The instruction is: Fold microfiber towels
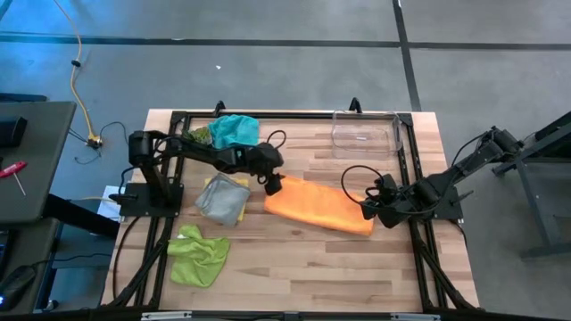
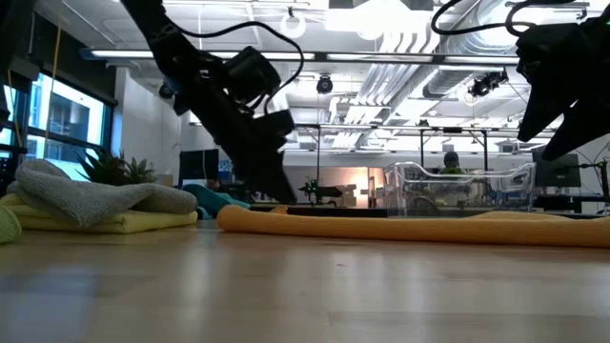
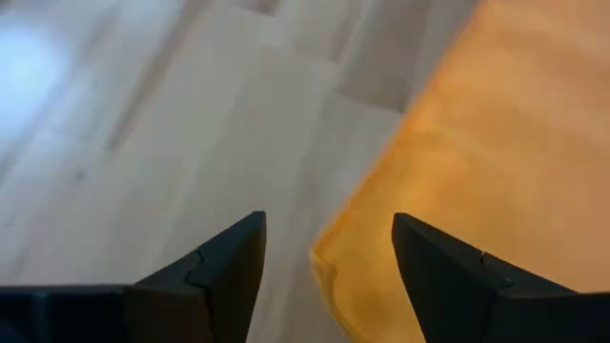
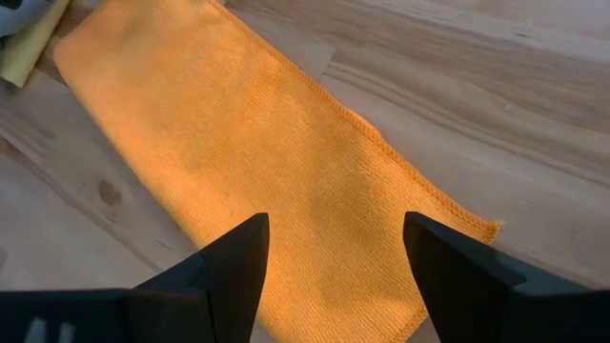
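Note:
The orange towel (image 1: 317,207) lies flat mid-table as a long folded strip. My left gripper (image 1: 272,187) is open at the strip's left end, its fingers on either side of a corner (image 3: 329,262) and just above it. My right gripper (image 1: 364,210) is open over the strip's right end (image 4: 381,276), with nothing between its fingers. A grey towel (image 1: 225,194) lies folded on a yellow towel (image 2: 114,224) to the left. The lime green towel (image 1: 198,256) lies crumpled near the front left, and the teal towel (image 1: 234,131) is bunched at the far left.
A clear plastic bin (image 1: 366,134) stands at the far right of the table. A small green spiky plant (image 1: 201,135) sits beside the teal towel. A black frame (image 1: 410,152) runs round the table's edges. Bare wood lies in front of the orange towel.

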Motion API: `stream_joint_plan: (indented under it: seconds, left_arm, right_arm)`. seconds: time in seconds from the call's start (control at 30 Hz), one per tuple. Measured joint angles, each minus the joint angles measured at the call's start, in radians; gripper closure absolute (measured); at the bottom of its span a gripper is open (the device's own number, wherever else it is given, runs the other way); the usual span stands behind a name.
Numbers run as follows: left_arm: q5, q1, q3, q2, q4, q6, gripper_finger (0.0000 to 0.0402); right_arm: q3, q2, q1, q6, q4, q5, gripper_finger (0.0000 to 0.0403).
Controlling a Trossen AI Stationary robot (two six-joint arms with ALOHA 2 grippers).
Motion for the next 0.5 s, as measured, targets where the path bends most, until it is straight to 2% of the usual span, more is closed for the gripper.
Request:
stream_joint_plan:
  seconds: [0.3,0.5]
  left_arm:
    - [0.054,0.012,-0.028,0.002,0.017,0.106,0.0205]
    - [0.035,0.016,-0.028,0.039,0.028,0.09,0.0246]
  right_arm:
    - [0.0,0.0,0.0,0.0,0.0,0.046,0.0166]
    - [0.0,0.0,0.0,0.0,0.0,0.049,0.0166]
